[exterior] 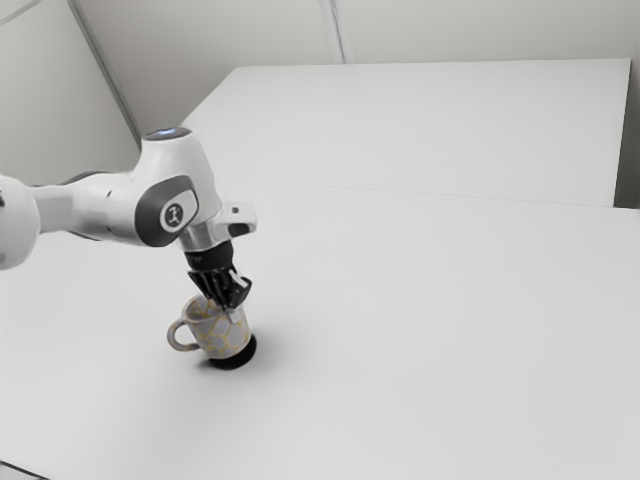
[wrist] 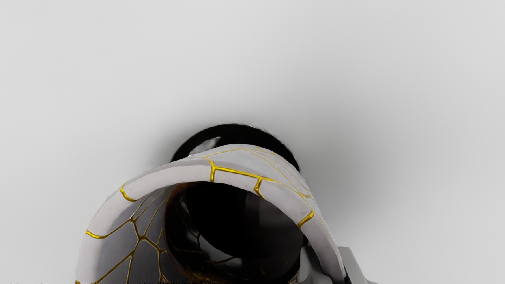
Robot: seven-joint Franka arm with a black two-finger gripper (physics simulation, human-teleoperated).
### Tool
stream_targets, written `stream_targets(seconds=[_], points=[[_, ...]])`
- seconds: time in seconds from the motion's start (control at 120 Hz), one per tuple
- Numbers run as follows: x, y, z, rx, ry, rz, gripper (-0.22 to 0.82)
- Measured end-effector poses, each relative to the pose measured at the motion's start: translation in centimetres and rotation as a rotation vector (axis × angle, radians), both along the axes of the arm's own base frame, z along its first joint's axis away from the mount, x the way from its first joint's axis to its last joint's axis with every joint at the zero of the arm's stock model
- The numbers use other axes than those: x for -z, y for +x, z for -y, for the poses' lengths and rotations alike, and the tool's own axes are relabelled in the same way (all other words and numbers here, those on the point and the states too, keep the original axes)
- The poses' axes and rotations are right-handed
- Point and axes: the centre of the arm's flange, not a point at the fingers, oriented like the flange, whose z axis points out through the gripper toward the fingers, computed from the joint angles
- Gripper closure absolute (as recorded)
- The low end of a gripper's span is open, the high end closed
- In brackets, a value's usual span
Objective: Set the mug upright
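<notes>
Gold-veined white round mug [exterior: 217, 334] with black base, tilted.
Black two-finger tool [exterior: 231, 309] pinches its wall (one finger inside).

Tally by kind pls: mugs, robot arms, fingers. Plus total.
Mug: 1
Robot arm: 1
Fingers: 2, one on each side of the mug's wall
Total: 4
</notes>
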Motion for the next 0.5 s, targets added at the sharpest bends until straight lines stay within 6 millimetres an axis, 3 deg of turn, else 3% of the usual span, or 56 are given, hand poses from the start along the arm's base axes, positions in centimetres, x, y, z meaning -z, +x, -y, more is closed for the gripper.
stream_targets(seconds=[0.175,0.275,0.375,0.5], points=[[0.8,-0.2,-0.1,-0.099,0.007,0.008,0.36],[-0.7,0.0,-0.1,-0.143,0.006,0.025,0.23],[-6.7,2.1,0.2,-0.178,-0.008,0.086,0.14],[-18.1,4.0,2.1,-0.166,-0.023,0.168,0.08]])
